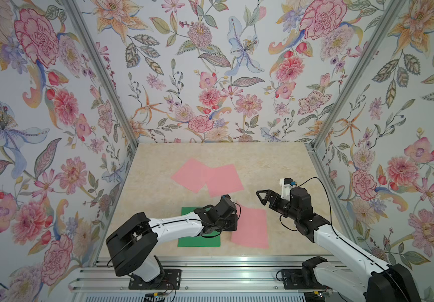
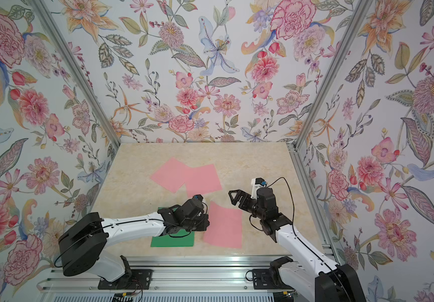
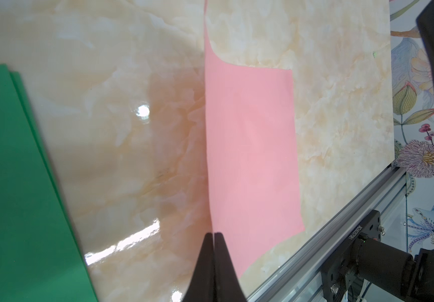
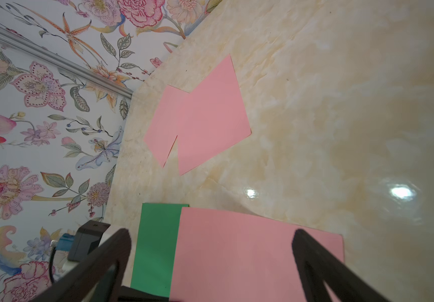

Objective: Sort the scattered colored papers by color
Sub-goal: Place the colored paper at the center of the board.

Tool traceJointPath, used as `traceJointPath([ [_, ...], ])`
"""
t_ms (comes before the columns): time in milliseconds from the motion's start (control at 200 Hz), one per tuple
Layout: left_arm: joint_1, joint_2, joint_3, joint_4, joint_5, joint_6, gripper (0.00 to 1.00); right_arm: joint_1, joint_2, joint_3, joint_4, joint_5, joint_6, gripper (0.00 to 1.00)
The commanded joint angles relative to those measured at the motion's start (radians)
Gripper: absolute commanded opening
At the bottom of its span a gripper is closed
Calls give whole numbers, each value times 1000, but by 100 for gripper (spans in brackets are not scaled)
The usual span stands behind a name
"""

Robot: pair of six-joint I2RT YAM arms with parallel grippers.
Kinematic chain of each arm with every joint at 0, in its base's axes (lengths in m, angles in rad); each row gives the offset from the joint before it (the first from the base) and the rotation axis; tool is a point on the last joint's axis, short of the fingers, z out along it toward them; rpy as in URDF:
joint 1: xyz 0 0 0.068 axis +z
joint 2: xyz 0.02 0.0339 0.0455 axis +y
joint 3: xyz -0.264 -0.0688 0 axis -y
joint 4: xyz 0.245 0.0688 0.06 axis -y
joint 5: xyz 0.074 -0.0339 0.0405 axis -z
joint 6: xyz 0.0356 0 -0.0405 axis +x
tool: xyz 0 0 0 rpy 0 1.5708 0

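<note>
Flowered wallpaper (image 1: 210, 65) closes off three sides of the pale marbled tabletop (image 1: 276, 162) where I work. Toward the far edge, left of the middle, two papers lie flat and overlap at one corner: the far-left pink paper (image 1: 188, 174) and the middle pink paper (image 1: 225, 180). Near the front edge, left of the middle, the green paper (image 1: 197, 241) lies flat, partly under my left arm; my left wrist view shows a second green edge just past its own. Just beside it, toward the right and also by the front edge, is the near pink paper (image 1: 252, 227). My left gripper (image 3: 214, 235) is closed on that paper's left edge, jaws pressed together with the sheet between them. That edge stands raised off the tabletop while the paper's right side rests on it. My right gripper (image 1: 260, 196) hangs above the tabletop right of the middle, jaws spread wide with nothing between them, clear of every paper.
</note>
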Motion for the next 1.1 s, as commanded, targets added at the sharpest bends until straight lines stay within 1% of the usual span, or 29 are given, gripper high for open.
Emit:
traceJointPath([
  [0, -14, -45, -54, -53, -54, -39, 0, 61, -17, -36, 40, 52, 40, 100],
  [165, -20, -52, -63, -62, -77, -76, 0, 145, 27, -65, 62, 109, 70, 100],
  [295, -25, -61, -66, -69, -107, -114, 0, 177, 47, -105, 109, 135, 97, 100],
  [515, -24, -52, -45, -74, -122, -146, 0, 207, 101, -79, 117, 131, 89, 100],
  [700, -31, -21, -3, -79, -105, -149, 0, 235, 157, -47, 134, 129, 88, 100],
  [780, -38, -8, -2, -83, -109, -158, 0, 236, 171, -46, 137, 133, 91, 100],
  [795, -38, -7, 27, -83, -110, -158, 0, 236, 172, -47, 138, 135, 91, 100],
  [875, -41, 7, 43, -85, -111, -166, 0, 236, 180, -50, 137, 137, 88, 100],
  [1095, -49, 18, 46, -89, -105, -182, 0, 235, 238, -47, 148, 139, 72, 100],
])
